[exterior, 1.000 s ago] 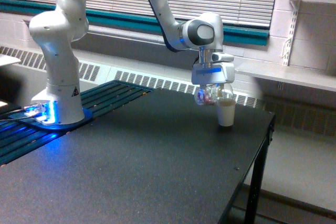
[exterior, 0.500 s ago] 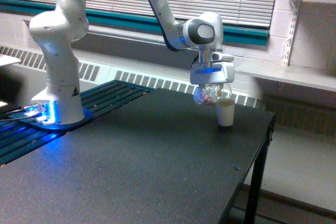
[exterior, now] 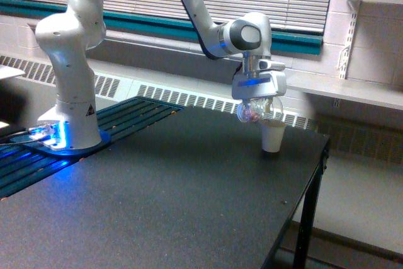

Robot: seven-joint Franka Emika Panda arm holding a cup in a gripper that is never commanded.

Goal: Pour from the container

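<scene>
- In the exterior view we see the white arm reach down from above, its pincer point(exterior: 259, 106) clenched around the clear cup point(exterior: 257, 112).
- The clear cup hangs in the air, tipped on its side, with reddish and pale bits showing through its wall.
- It sits just above the rim of a white paper cup point(exterior: 272, 137), slightly toward the view's left of it.
- The paper cup stands upright on the dark table point(exterior: 164, 206), near the far right corner.
- We see the arm's base point(exterior: 70, 131) at the view's left, lit blue.

Clear container point(exterior: 255, 112) w/ reddish-brown & pale bits, white paper cup point(exterior: 272, 137), black speckled table point(exterior: 164, 200), white arm point(exterior: 75, 48).
</scene>
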